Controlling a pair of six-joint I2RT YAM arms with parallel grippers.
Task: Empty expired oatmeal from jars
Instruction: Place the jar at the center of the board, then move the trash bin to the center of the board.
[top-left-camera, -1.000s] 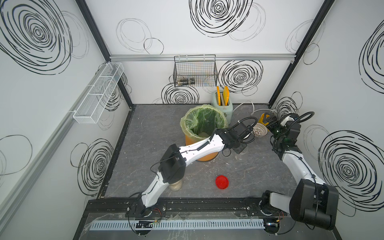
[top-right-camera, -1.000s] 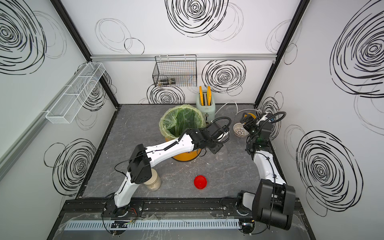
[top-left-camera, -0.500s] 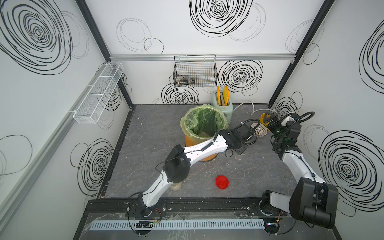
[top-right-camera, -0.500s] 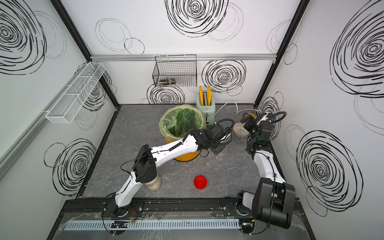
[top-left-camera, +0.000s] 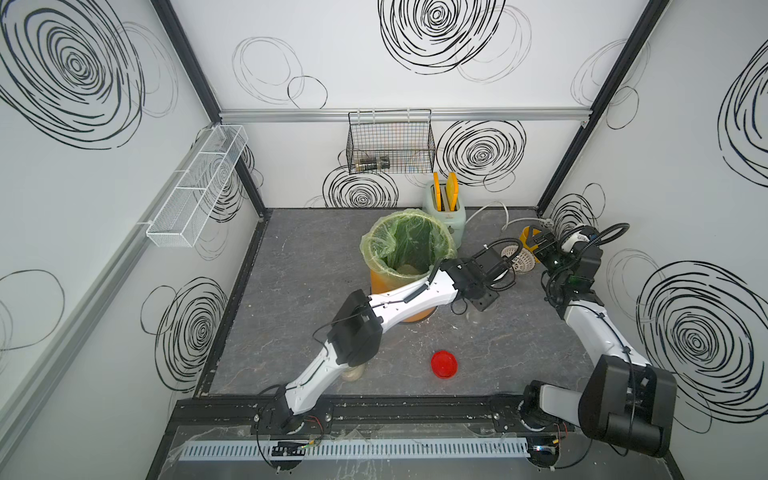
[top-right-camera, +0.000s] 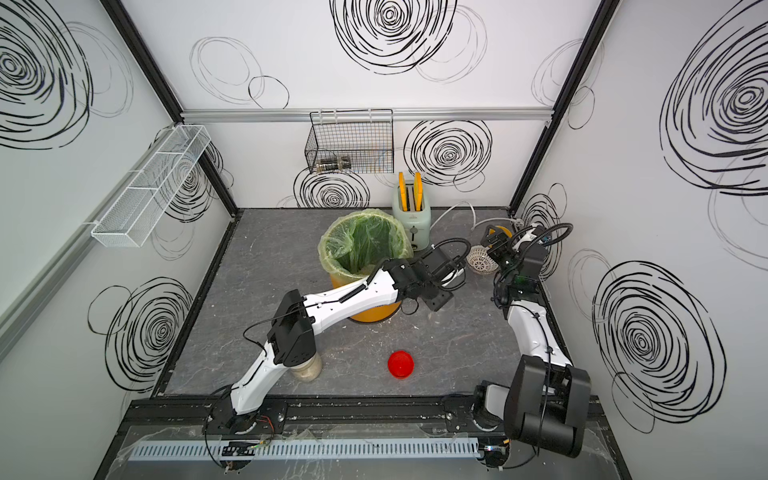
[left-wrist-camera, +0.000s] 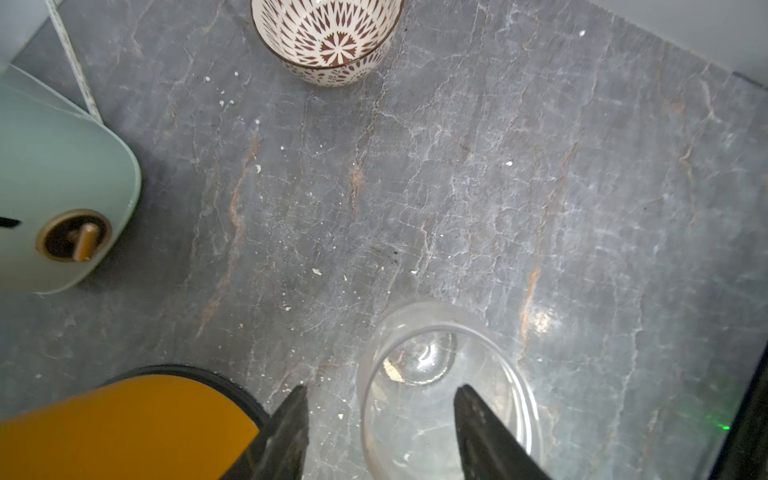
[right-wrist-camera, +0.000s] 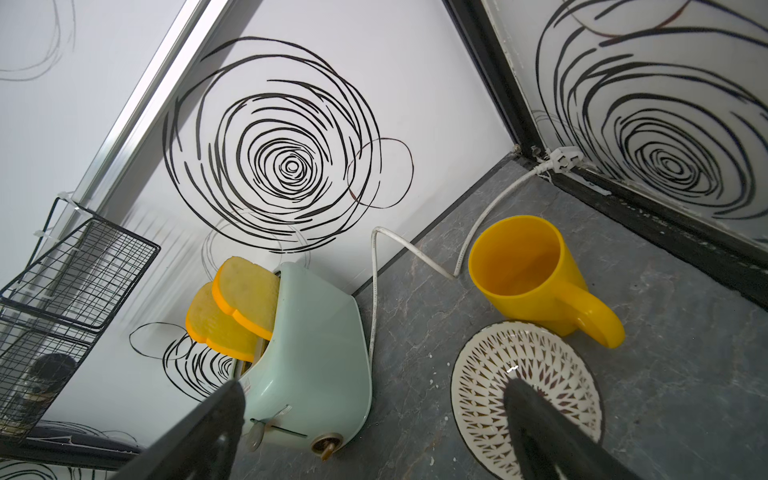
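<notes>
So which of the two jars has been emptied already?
The clear lidless jar right at the open left gripper, beside the orange bucket: only stray flakes inside. The other jar, under the left arm's elbow, holds oatmeal.

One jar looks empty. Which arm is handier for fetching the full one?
Left. The full jar stands at the front, close beside that arm, and the left gripper is open by the empty jar. The right gripper hangs open over the bowl in the far corner.
</notes>
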